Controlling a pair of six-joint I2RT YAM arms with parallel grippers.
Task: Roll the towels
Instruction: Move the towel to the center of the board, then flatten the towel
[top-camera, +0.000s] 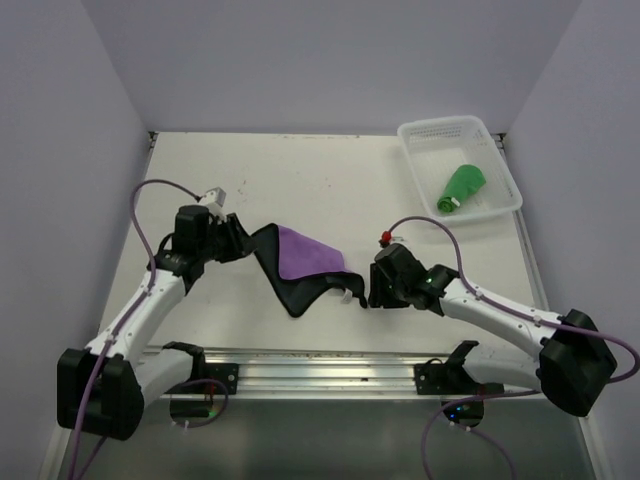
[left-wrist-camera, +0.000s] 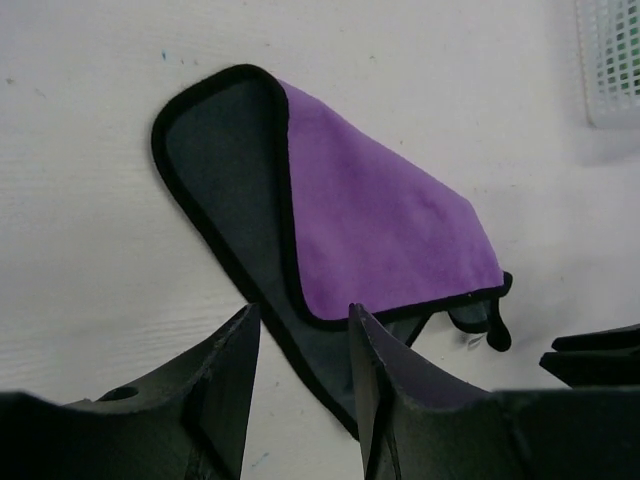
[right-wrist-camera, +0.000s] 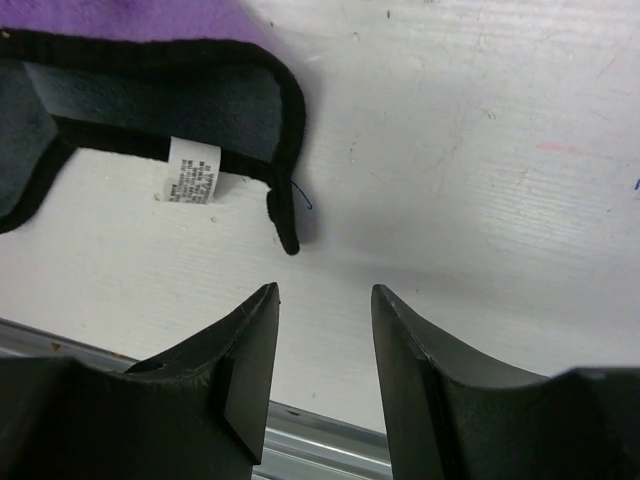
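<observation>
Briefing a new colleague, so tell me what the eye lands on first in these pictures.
The purple towel stands out most: it lies mid-table, partly folded so its black back shows, between the left gripper and the right gripper, both open. Next comes the bright green towel, already rolled, lying inside the white basket at the far right corner.

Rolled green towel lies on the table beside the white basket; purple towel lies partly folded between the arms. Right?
No: the top external view shows the green towel inside the white basket, not beside it. The purple towel is as described.
</observation>
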